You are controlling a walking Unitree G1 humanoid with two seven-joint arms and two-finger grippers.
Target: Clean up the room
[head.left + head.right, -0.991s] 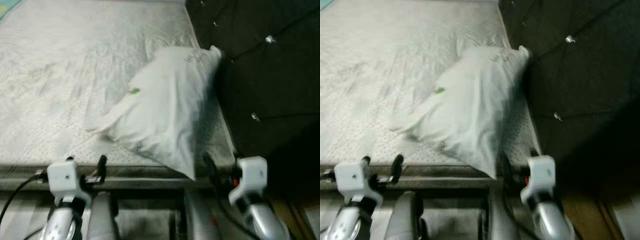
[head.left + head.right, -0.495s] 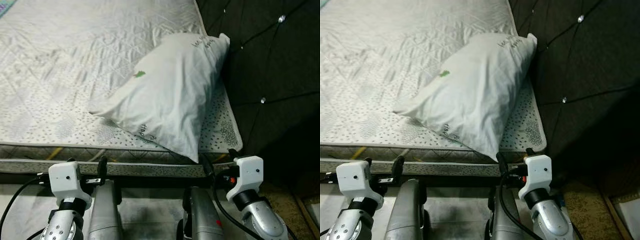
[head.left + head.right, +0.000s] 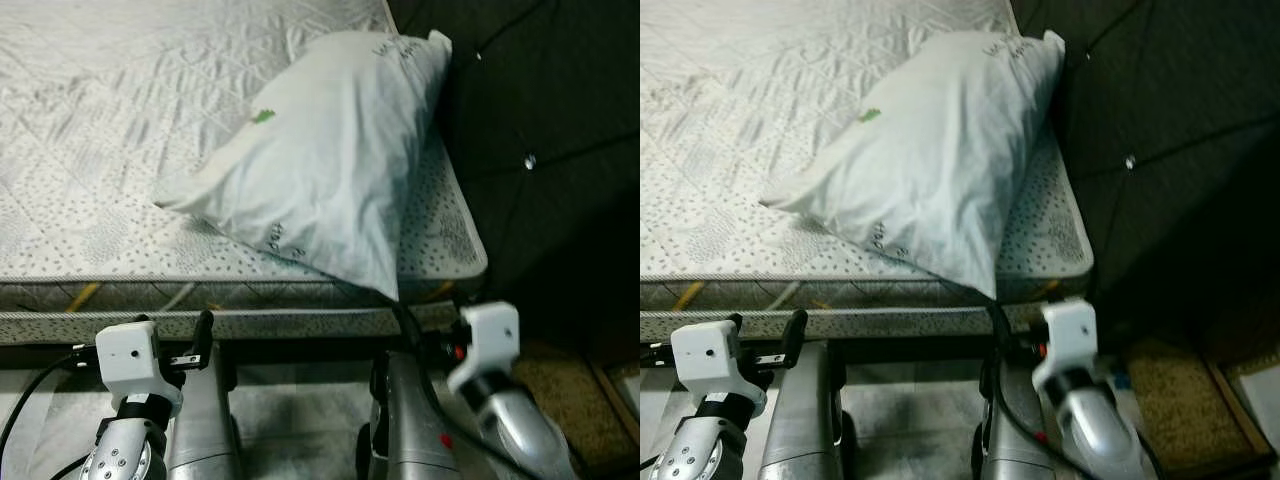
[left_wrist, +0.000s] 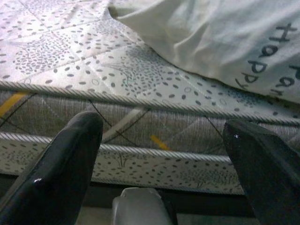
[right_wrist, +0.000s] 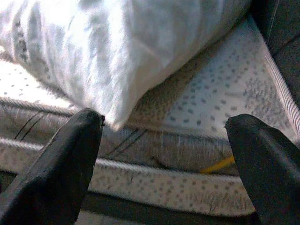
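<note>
Pillow [image 3: 320,170], white, rumpled, green mark, dark lettering, on mattress [image 3: 90,150] corner

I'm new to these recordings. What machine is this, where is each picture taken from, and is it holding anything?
This is a humanoid robot standing at the side of a bed. The two wide pictures come from cameras in its head, looking down past its silver arms. The other two come from cameras on its wrists, each looking out between that arm's two black fingers.

On the white quilted mattress with grey dots lies a plump white pillow with dark lettering, its far corner against the dark tufted headboard. One pillow corner hangs over the mattress edge.

The left pincer and right pincer are both open, level with the mattress side, holding nothing.
</note>
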